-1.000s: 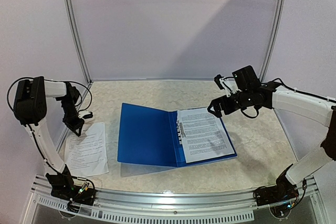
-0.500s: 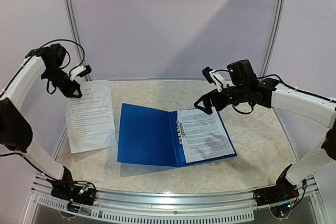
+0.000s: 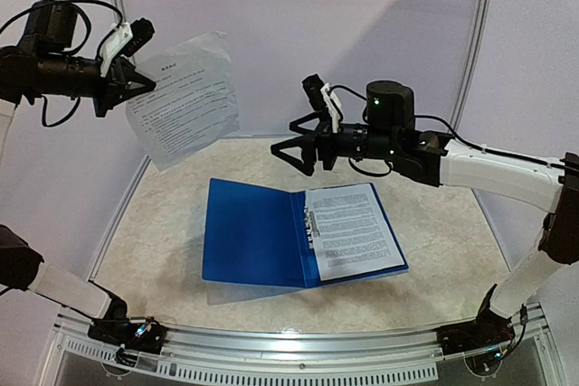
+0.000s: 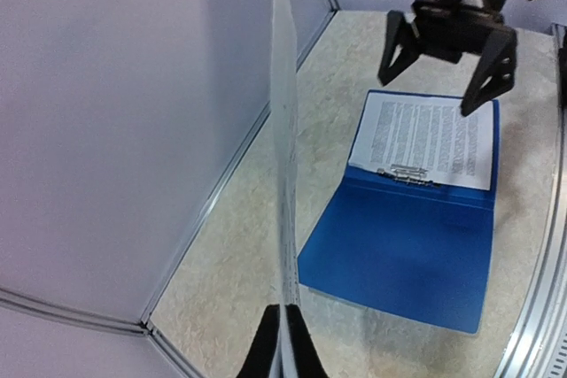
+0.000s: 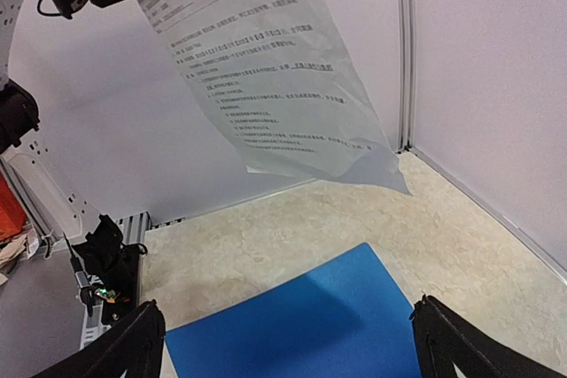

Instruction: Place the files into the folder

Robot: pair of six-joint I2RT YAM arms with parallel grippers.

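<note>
You have the folder (image 3: 253,237) open mid-desk (image 3: 443,232), one sheet (image 3: 355,228) on its right half, a second sheet (image 3: 184,97) aloft behind-left of it.

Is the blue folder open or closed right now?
Open. The folder lies spread flat on the table, bare blue inside on one half, a printed sheet on the other.

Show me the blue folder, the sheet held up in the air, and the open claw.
blue folder (image 3: 249,232): overhead view, on its bare left cover.
sheet (image 3: 185,101): overhead view, middle of the printed page.
right gripper (image 4: 429,90): left wrist view, midway between its spread fingertips.
</note>
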